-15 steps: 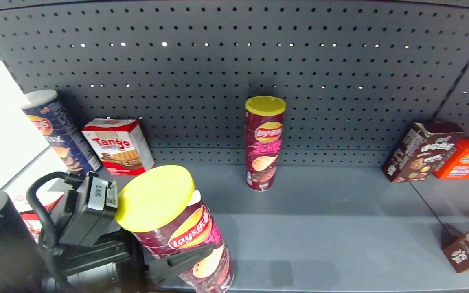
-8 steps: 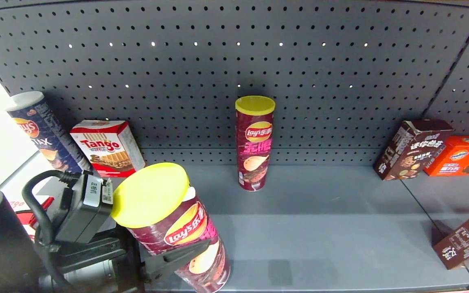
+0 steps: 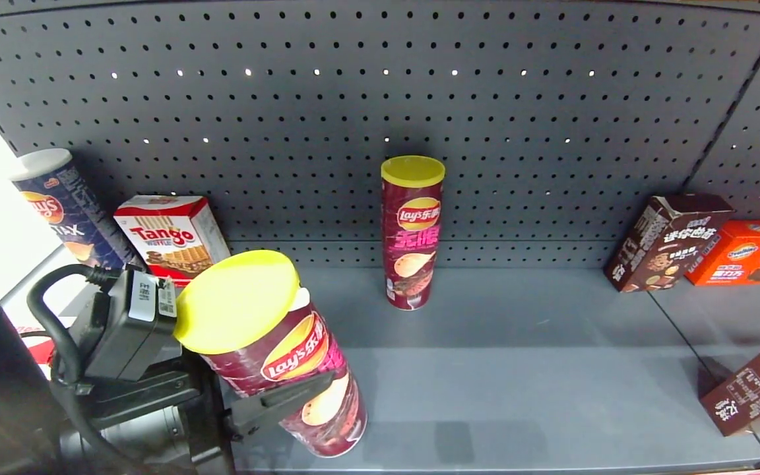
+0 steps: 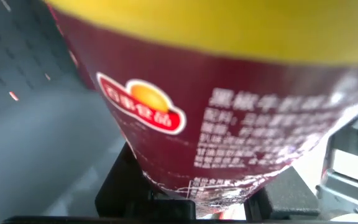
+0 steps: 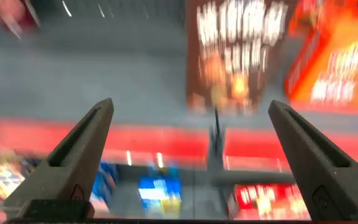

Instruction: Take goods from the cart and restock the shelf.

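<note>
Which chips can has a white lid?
The dark blue can at the far left, next to the wafer box. The held can and the standing maroon can both have yellow lids.

Grey metal shelf (image 3: 518, 369) carries an upright maroon yellow-lidded chip can (image 3: 411, 237), a blue white-lidded chip can (image 3: 66, 211), a red-white wafer box (image 3: 170, 236), a brown cardboard box (image 3: 664, 244) and an orange cardboard box (image 3: 746, 254).

Black left arm (image 3: 142, 429) bears looped cable (image 3: 63, 272), white labels (image 3: 146, 297).
</note>
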Motion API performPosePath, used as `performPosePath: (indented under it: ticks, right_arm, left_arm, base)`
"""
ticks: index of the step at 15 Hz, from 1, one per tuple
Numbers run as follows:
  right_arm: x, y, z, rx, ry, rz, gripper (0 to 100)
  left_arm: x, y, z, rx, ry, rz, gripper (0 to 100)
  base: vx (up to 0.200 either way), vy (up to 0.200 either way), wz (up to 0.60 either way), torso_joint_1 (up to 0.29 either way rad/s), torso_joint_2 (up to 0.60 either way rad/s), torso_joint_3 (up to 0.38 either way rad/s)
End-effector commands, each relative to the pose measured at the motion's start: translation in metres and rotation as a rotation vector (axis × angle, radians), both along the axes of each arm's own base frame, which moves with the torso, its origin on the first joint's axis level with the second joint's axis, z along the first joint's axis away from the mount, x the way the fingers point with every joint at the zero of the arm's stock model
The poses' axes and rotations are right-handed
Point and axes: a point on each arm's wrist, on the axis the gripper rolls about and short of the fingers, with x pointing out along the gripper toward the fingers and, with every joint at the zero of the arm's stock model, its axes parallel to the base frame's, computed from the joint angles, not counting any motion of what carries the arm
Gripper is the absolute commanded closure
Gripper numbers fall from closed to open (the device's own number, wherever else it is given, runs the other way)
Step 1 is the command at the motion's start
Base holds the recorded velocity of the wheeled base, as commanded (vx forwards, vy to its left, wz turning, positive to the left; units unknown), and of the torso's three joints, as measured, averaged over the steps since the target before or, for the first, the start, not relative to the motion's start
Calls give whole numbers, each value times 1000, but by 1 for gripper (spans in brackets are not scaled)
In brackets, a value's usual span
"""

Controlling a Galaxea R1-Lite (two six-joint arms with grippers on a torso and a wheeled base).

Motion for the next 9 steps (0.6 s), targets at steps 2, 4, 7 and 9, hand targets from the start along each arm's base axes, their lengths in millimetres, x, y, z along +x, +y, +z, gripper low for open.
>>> performPosePath:
  ticks: [2, 4, 7, 9]
  right_arm:
    - [42, 2, 79, -12, 55, 95, 0]
    - [53, 4, 88, -26, 70, 144, 0]
    - [84, 17, 104, -99, 102, 307, 0]
    - [101, 32, 109, -107, 119, 430, 0]
  left_arm:
    - [2, 0, -1, 12, -12, 6, 100]
    - [4, -1, 3, 6, -25, 6, 100]
    - [7, -3, 7, -2, -39, 7, 100]
    - [9, -2, 10, -8, -47, 14, 100]
  base:
    - [0, 0, 0, 0, 0, 0]
    - [0, 0, 0, 0, 0, 0]
    - [0, 0, 0, 0, 0, 0]
    - [0, 0, 0, 0, 0, 0]
